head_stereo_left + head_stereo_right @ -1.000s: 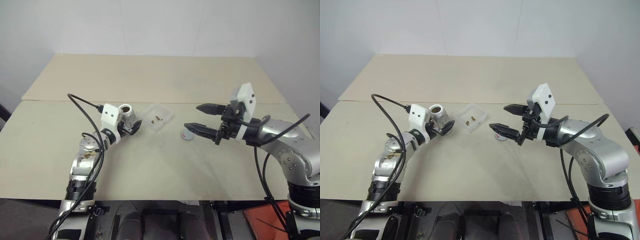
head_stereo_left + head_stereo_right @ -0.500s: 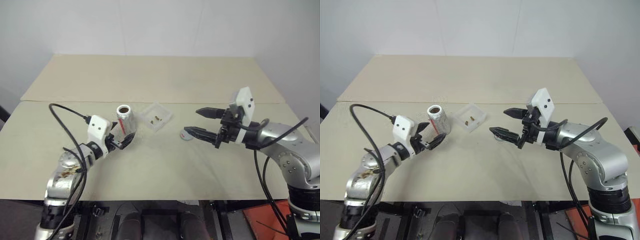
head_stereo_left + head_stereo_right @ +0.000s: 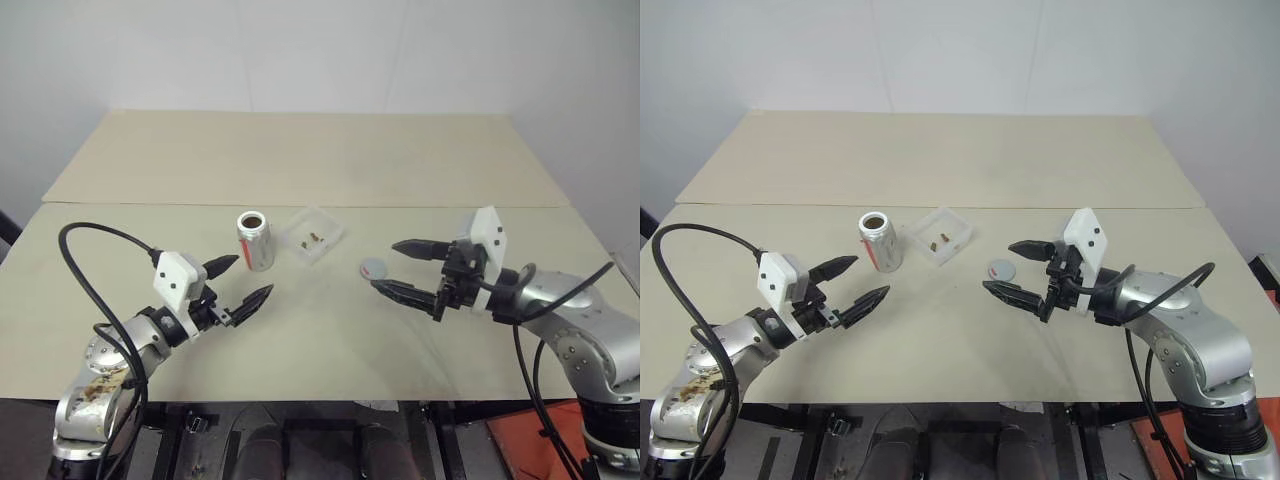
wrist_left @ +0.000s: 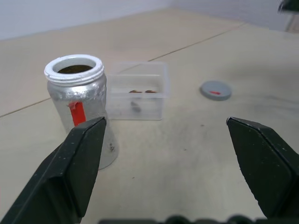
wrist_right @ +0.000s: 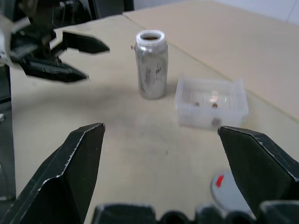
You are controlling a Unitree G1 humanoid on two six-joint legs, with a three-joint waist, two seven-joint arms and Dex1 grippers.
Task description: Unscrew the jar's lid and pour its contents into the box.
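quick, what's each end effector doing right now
Left end effector: open, holding nothing, apart from the jar.
Right end effector: open, holding nothing, beside the lid.

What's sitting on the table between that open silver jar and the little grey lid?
The clear box with brown bits, seen in both eye views.

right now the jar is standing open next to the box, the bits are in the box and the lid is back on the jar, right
Not quite. The jar stands open beside the box with the bits inside, but the lid is not on the jar: it lies flat on the table, on the box's far side. The left eye view shows this.
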